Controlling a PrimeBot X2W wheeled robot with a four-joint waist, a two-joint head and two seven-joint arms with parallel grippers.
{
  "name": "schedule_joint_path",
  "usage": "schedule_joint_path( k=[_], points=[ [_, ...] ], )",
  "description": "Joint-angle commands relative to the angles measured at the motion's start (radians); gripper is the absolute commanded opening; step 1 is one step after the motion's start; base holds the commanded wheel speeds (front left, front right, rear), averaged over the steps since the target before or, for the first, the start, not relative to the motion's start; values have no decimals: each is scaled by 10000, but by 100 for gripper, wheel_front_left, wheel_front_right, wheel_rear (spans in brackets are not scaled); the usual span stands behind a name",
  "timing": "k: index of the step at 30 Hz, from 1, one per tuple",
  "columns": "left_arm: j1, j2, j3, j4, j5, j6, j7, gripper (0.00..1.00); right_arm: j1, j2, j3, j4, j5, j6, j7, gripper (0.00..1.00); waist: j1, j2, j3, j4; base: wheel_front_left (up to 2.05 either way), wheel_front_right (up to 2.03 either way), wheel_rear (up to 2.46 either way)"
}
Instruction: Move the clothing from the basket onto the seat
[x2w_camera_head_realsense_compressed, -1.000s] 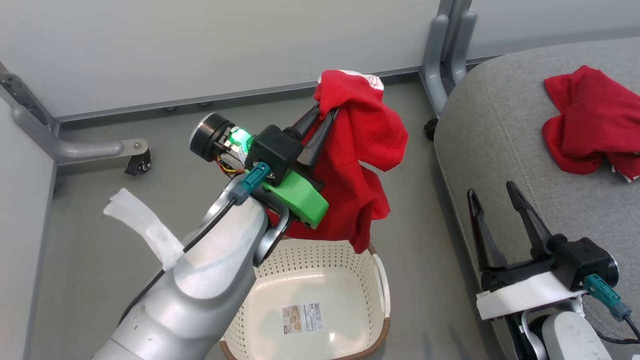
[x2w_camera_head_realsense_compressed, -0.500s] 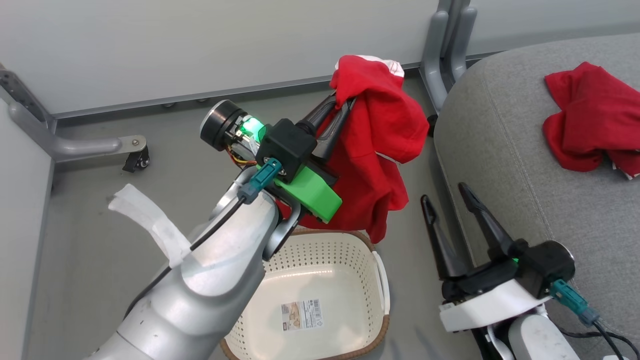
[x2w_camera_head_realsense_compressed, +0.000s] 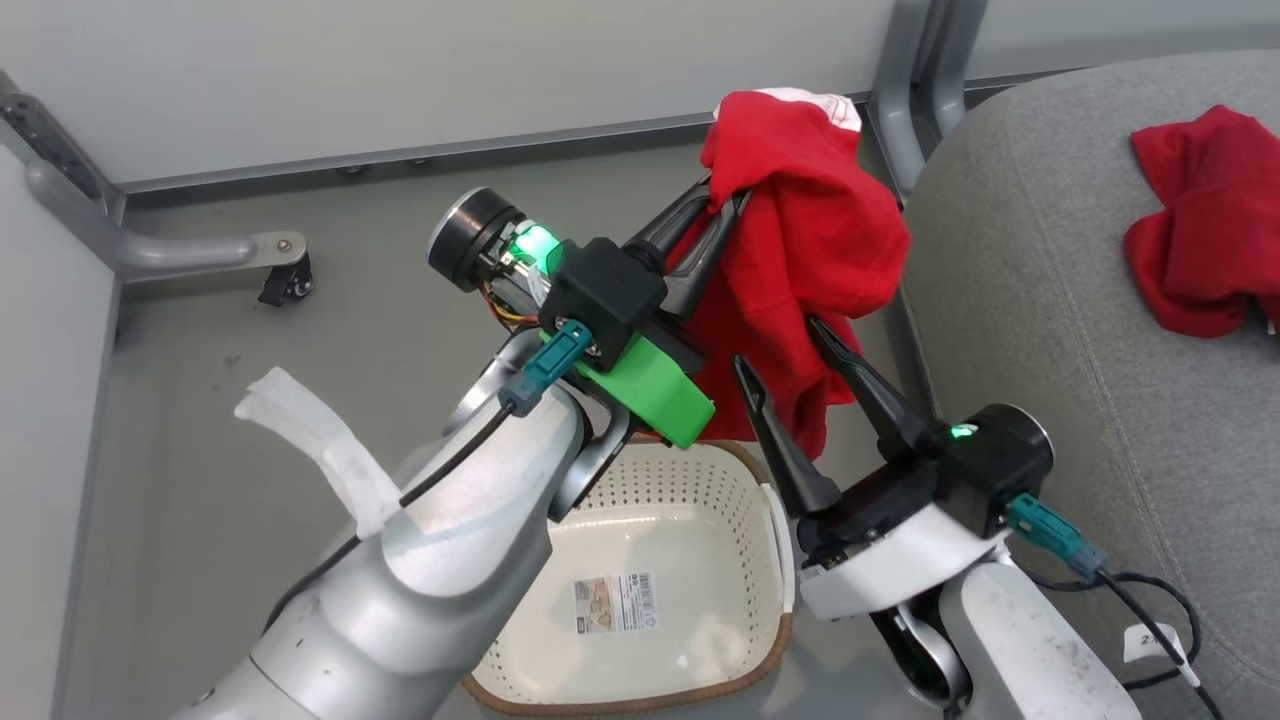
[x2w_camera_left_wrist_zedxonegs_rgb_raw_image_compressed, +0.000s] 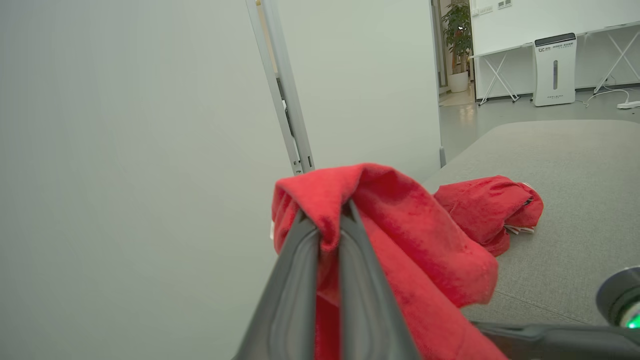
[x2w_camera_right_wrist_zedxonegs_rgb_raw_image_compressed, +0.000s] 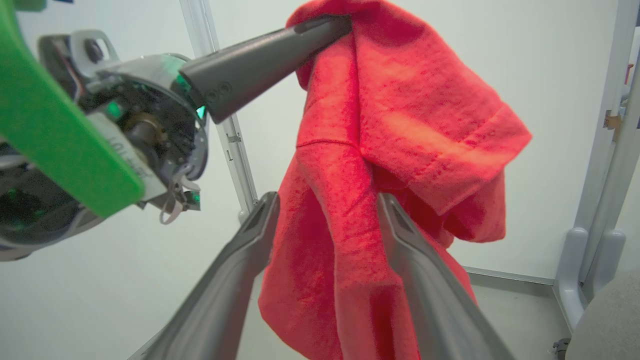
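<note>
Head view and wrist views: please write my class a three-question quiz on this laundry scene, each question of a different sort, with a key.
1. Fill in: the right gripper is ___.
2. What pinches the hanging garment? A left gripper; B right gripper; C both.
3. True or false: the basket holds clothing.
Key: 1 open; 2 A; 3 false.
</note>
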Motion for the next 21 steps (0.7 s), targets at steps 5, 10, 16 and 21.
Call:
schedule_joint_path(
  k=[5,10,16,21],
  points=[
    [-145,-62,-148,-253,7,4,-3,0,-724,-34,-65,951,-76,-11,-26,100,0,92,203,237,0,0,0],
    [-22,-95,-336,-377,-96,1,-3,0,-1218,-33,-178,1523,178,-11,-26,100,0,92,332,345,0,0,0],
    [131,-118,-489,-285,-203,13,-3,0,-1475,-34,-12,1966,529,-11,-26,0,0,92,409,413,0,0,0],
    [175,-124,-479,-117,-251,39,-1,0,-1253,-33,69,1843,528,-11,-26,0,0,92,399,394,0,0,0]
  ],
)
